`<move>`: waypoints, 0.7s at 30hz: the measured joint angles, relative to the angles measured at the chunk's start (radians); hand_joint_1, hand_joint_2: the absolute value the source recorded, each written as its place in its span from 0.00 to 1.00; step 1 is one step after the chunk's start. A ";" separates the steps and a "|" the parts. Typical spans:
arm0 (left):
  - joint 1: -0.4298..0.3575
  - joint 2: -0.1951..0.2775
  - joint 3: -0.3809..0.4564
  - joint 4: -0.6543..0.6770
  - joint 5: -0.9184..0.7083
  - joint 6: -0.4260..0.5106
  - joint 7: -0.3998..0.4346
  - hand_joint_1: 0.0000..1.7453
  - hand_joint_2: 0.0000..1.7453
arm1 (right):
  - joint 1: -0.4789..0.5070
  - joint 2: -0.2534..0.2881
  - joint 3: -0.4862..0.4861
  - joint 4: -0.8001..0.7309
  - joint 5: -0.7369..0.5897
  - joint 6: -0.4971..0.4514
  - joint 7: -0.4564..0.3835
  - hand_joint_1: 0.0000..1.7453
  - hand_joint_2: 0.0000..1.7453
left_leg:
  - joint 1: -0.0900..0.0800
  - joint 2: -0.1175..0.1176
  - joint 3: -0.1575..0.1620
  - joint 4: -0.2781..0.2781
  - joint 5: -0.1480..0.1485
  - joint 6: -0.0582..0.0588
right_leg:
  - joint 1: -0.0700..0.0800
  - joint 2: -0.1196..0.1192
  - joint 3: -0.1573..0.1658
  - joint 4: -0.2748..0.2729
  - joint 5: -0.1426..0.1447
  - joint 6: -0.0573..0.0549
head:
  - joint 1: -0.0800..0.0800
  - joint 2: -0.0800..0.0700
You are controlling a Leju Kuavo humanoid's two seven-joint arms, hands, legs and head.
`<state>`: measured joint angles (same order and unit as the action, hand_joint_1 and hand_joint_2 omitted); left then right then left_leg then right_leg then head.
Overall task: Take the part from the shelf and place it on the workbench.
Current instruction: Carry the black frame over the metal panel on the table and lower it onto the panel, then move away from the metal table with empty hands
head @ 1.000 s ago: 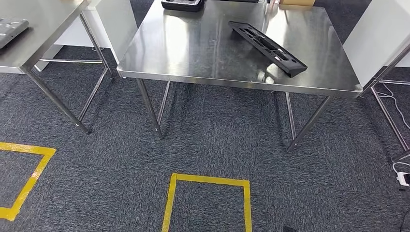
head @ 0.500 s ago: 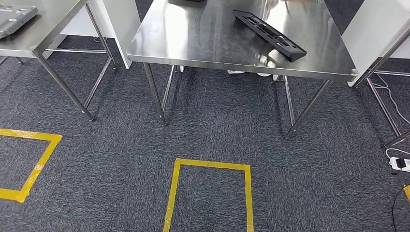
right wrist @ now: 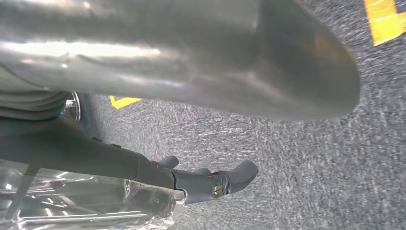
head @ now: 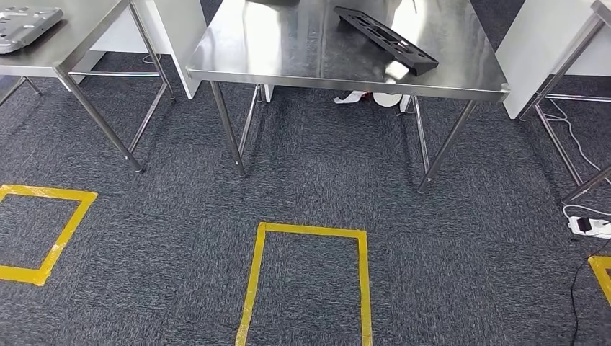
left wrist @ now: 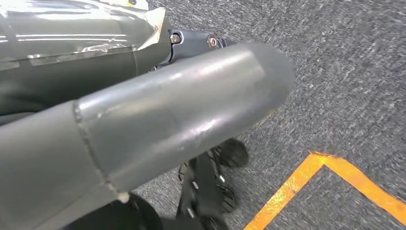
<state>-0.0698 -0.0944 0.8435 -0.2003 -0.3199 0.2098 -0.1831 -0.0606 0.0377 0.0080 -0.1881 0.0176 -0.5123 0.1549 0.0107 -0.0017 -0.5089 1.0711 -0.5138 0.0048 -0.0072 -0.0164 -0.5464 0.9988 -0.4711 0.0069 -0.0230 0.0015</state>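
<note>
Steel gleams across the bench (head: pixel 288 50) at twelve o'clock in the head view, its top bright with reflections and its thin legs standing on dark grey carpet (head: pixel 324 187). On that top, toward one o'clock, the black part (head: pixel 384 39) lies flat and slanted, a long slotted frame with its near end close to the front edge. A second steel bench (head: pixel 68 50) stands at ten o'clock, well apart from the first, carrying a grey metal plate (head: pixel 25 25) near its front edge. Yellow tape marks a floor box (head: pixel 306 281) at six o'clock, another (head: pixel 43 231) at eight o'clock, and a corner of a third (head: pixel 601 274) at four o'clock. A white power strip (head: pixel 587 226) with cables lies on the carpet at three o'clock, beside the legs of a further stand. White panels rise behind the benches at eleven and two o'clock.

The left hand (left wrist: pixel 167 120) hangs over the carpet in its wrist view, a thick grey thumb in front and dark fingers behind it; whether they are spread or pressed together I cannot tell. The right hand (right wrist: pixel 191 57) likewise hangs above the carpet, and its state cannot be told either.
</note>
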 joint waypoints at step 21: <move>0.001 -0.025 0.007 0.001 -0.012 0.026 0.026 0.00 0.00 | -0.002 -0.016 0.017 0.007 0.012 0.007 0.009 0.00 0.00 | -0.003 0.010 -0.179 -0.062 0.148 0.000 | -0.005 0.010 0.139 -0.061 -0.077 -0.005 | 0.014 0.000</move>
<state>-0.0685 -0.1190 0.8505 -0.1990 -0.3323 0.2358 -0.1568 -0.0631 0.0219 0.0252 -0.1812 0.0297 -0.5054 0.1637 0.0078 0.0082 -0.6883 1.0094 -0.3660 0.0048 -0.0118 -0.0066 -0.4072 0.9375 -0.5478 0.0022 -0.0086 0.0015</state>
